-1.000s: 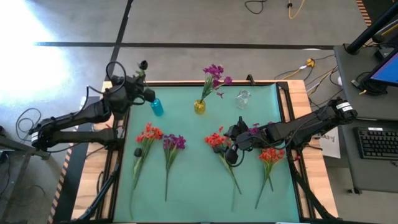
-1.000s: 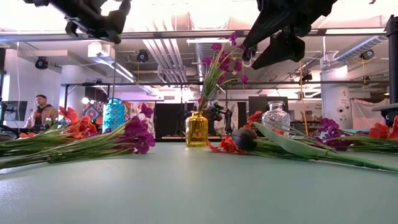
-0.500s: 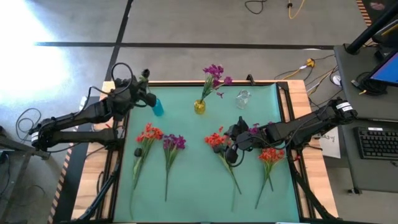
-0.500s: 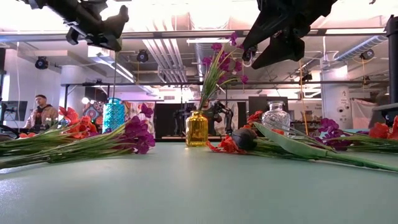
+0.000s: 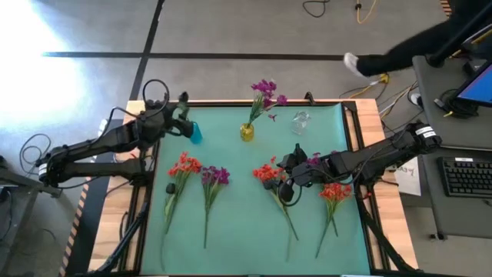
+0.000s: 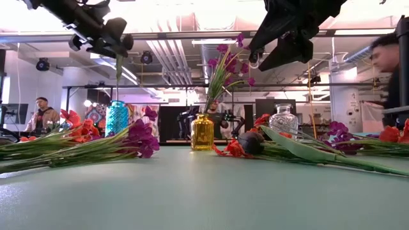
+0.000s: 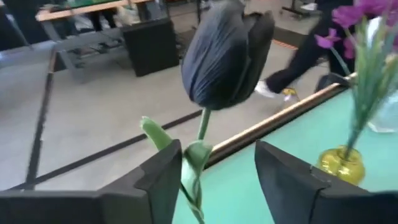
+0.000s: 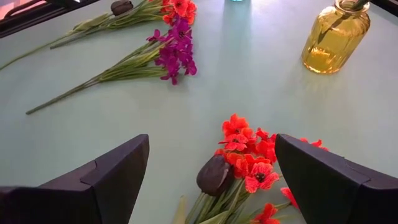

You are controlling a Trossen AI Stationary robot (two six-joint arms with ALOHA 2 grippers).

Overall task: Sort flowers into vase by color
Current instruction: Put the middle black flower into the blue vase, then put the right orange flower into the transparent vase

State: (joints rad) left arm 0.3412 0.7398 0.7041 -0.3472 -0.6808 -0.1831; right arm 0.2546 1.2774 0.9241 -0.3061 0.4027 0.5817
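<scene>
Left wrist view says it best: the dark near-black tulip bud (image 7: 227,53) on its thin green stem sits between the left gripper (image 7: 214,177) fingers, and those fingers are parting now, where a second ago they were clenched on the stem; looks like a release in progress. High view puts that gripper (image 5: 183,123) right over the small blue glass vase (image 5: 194,132) at the back left of the teal worktop (image 5: 246,223); it has come down a little over the last second, so the bud is being dropped into the blue one. Low view shows the stem hanging down toward the blue vase (image 6: 116,117); whether the tip is actually inside the neck, can't tell.

The yellow glass vase (image 5: 247,131) already holds a purple-magenta spray (image 5: 264,91); the clear glass vase (image 5: 300,121) looks empty. Right gripper (image 5: 286,171) hasn't budged, fingers spread wide and holding nothing, hovering over an orange-red cluster (image 8: 249,152) with another dark bud (image 8: 214,175) beside it.

Plenty left lying flat: orange-red and purple stems on both sides.
</scene>
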